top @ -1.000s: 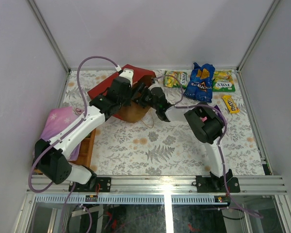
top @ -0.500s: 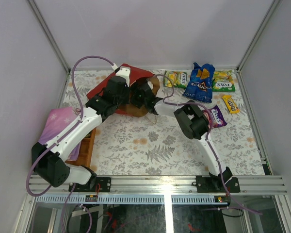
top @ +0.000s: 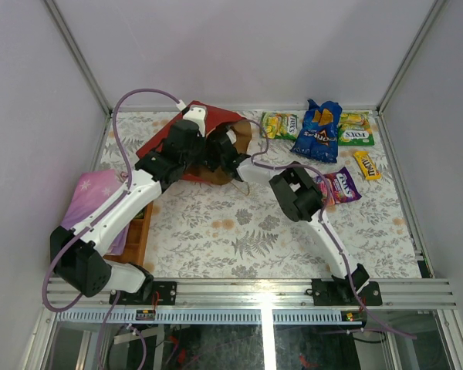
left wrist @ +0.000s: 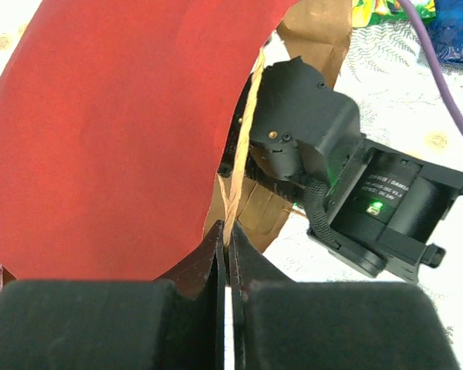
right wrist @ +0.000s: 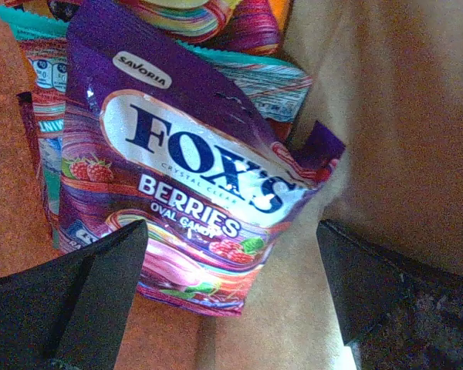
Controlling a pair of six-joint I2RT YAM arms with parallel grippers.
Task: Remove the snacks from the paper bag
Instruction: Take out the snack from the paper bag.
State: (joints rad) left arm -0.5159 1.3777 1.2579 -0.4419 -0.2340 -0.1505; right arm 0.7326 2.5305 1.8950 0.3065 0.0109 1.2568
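The red paper bag [top: 216, 122] lies at the back of the table with its brown mouth facing right. My left gripper [left wrist: 225, 240] is shut on the bag's string handle and holds the mouth up. My right gripper [right wrist: 231, 289] is inside the bag, open, its fingers [right wrist: 100, 297] on either side of the lower end of a purple Fox's Berries packet [right wrist: 193, 177]. More snacks lie behind it, among them a teal packet [right wrist: 50, 65]. On the table lie a blue chip bag [top: 318, 129], two green-yellow packets [top: 280, 125], a yellow bar [top: 366, 164] and a purple packet [top: 341, 185].
A folded purple cloth [top: 96, 196] rests on a wooden tray [top: 141, 231] at the left edge. The right arm's elbow [top: 297, 193] stands beside the purple packet. White walls and a metal frame enclose the flowered table [top: 239, 231].
The left gripper stayed still, holding the bag's handle. The right arm pushed left, deeper into the bag's mouth, and its elbow shifted left, uncovering the purple packet on the table.
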